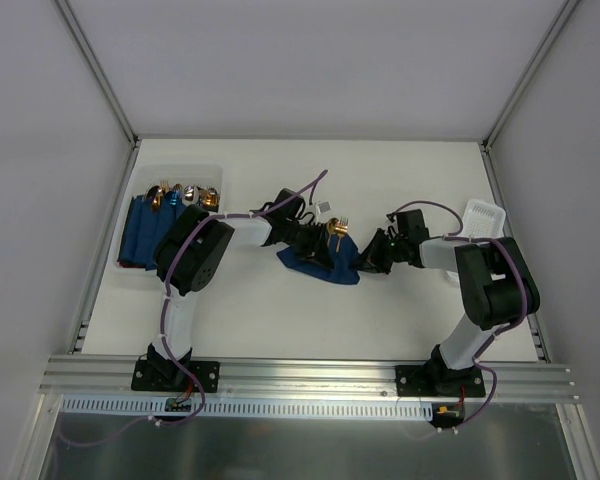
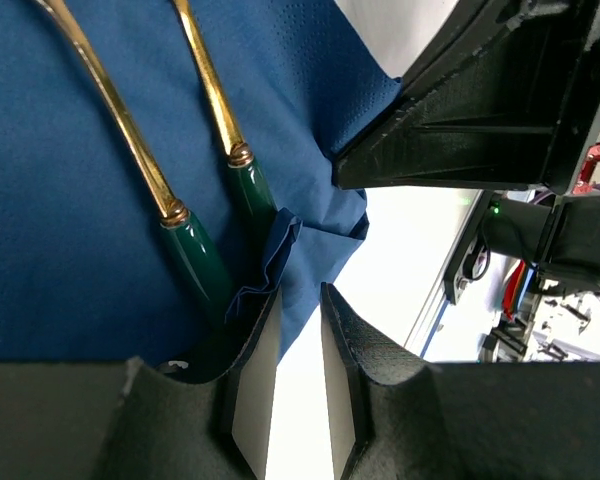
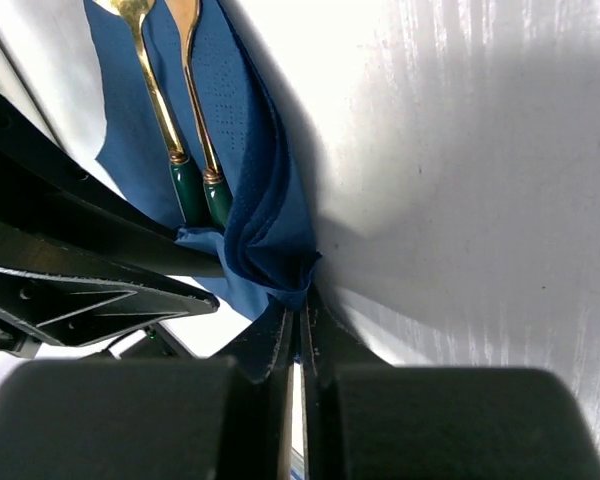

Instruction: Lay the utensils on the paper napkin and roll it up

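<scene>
Currently your thin navy-blue paper napkin (image 2: 70, 200) sits on the white desk (image 1: 280, 320) between the two arms. It is not flat: one edge is raised and bunched. On the napkin, touching it, two slim utensils (image 2: 170, 205) with gold shafts and dark green handles lie side by side, their handle ends toward that bunched edge.

Your right end effector (image 3: 300, 325) is closed on the napkin's raised fold, with the paper pinched between its fingers. I judge that it holds the fold up so the sheet can be drawn over the handles to start the roll.

Your left end effector (image 2: 300, 295) sits at the napkin's crumpled edge, just beside the handle ends. Its fingers are slightly apart with nothing between them, and bare desk shows through the gap. It is probably there to steady the cutlery so it does not slide as the fold comes over.

Placing looks done and rolling has barely begun. Pull gently, because paper this thin could tear at the pinch.

Well to the left of the napkin, a clear plastic tray (image 1: 208, 176) holds dark blue rolls (image 1: 143, 235) with metallic heads. Well to the right of the napkin stands a small white basket (image 1: 483, 213).
</scene>
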{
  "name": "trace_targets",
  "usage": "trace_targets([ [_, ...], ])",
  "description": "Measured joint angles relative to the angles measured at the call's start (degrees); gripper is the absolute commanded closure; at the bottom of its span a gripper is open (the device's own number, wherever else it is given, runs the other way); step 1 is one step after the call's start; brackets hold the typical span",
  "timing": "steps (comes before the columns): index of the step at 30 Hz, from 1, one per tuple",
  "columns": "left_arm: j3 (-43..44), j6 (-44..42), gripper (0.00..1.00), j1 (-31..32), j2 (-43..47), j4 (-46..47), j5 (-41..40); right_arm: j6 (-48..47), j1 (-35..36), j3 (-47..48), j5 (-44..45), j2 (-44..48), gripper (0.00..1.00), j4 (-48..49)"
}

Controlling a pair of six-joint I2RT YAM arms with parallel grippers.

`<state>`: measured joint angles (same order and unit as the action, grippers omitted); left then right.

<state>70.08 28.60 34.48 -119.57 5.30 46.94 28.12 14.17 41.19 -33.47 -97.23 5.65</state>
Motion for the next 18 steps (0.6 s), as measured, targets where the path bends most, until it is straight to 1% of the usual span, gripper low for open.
trace_targets([
  [6,0.00,0.52,0.77,-0.09,-0.07,0.07,-0.04,3.54,0.28,0.37,-0.04,0.00,1.00,1.22],
  [13,0.00,0.61,0.77,-0.46,-0.20,0.33,-0.07,9.57,2.82,2.97,-0.50,-0.26,1.00,4.39],
  [18,0.00,0.61,0.77,-0.83,-0.20,0.42,-0.07,13.81,4.61,3.96,-0.90,-2.93,1.00,7.58],
])
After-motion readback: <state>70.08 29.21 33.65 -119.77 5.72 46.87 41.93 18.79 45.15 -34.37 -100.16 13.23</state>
